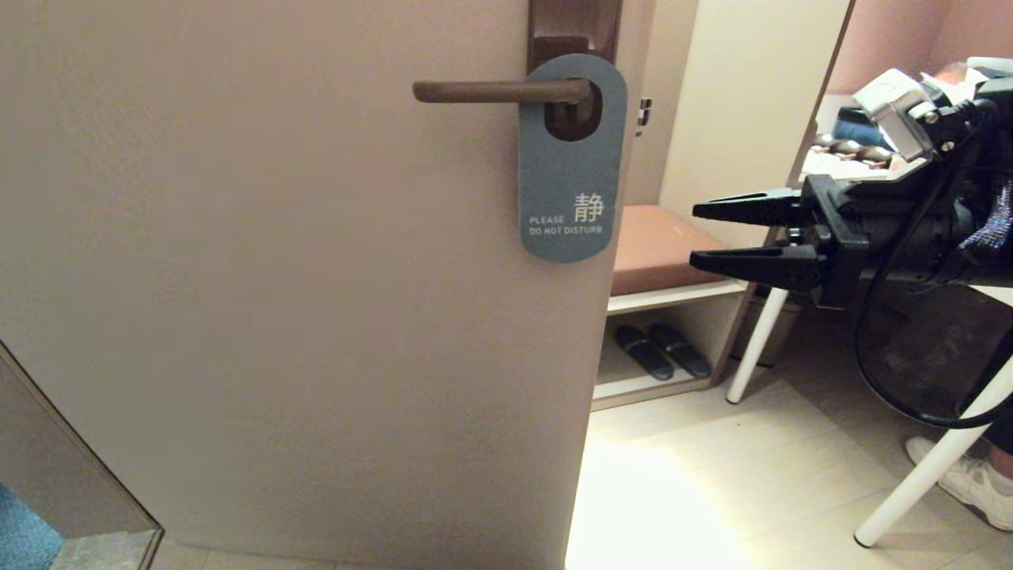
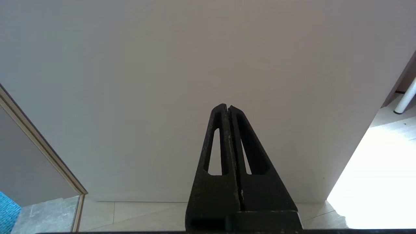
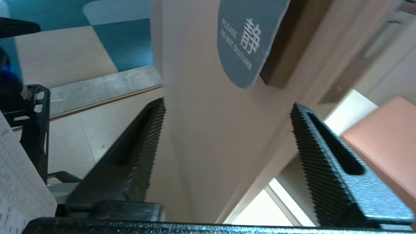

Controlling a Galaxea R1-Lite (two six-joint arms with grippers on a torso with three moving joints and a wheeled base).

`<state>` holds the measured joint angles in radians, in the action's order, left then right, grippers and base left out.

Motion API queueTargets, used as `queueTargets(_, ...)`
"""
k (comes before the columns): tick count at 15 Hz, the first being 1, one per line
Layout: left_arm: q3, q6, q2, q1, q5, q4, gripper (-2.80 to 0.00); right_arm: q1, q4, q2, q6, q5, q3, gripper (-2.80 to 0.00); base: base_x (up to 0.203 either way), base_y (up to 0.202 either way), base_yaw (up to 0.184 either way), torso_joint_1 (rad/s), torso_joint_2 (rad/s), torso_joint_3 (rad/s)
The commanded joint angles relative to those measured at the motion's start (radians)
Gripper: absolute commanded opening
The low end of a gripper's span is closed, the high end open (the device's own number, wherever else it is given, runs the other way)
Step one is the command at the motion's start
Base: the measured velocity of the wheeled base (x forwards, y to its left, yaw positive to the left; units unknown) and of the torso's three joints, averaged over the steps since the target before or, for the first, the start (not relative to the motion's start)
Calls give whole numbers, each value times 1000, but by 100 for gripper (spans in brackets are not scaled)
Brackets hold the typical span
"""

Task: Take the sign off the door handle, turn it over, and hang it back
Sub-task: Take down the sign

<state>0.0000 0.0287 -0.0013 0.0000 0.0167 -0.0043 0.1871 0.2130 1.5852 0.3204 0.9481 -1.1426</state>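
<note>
The sign (image 1: 568,178) hangs by its big hole on the brown door handle (image 1: 498,91), blue "PLEASE DO NOT DISTURB" side facing out. The handle sits on a dark brown plate (image 1: 574,28). My right gripper (image 1: 694,235) is open and empty, level with the sign's lower end and a short way to its right, off the door's edge. In the right wrist view the sign's lower end (image 3: 245,39) shows beyond the spread fingers (image 3: 312,143). My left gripper (image 2: 226,106) is shut and empty, low down facing the bare door; it is out of the head view.
The beige door (image 1: 277,277) fills the left. Past its edge stands a bench with a brown cushion (image 1: 657,245) and slippers (image 1: 661,348) underneath. White table legs (image 1: 756,340) and a person's shoe (image 1: 965,483) are at the right. The door frame's edge (image 1: 79,467) is at lower left.
</note>
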Motion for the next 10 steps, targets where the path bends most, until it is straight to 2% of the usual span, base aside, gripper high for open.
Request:
queueTargets(1, 0, 0, 1, 0, 0, 0, -280, 17, 2, 29, 2, 6, -23, 0, 0, 0, 0, 0, 0, 0)
queueTargets(10, 0, 0, 1, 0, 0, 0, -280, 45, 0, 114, -1, 38, -99, 0, 0, 0, 0, 0, 0, 0)
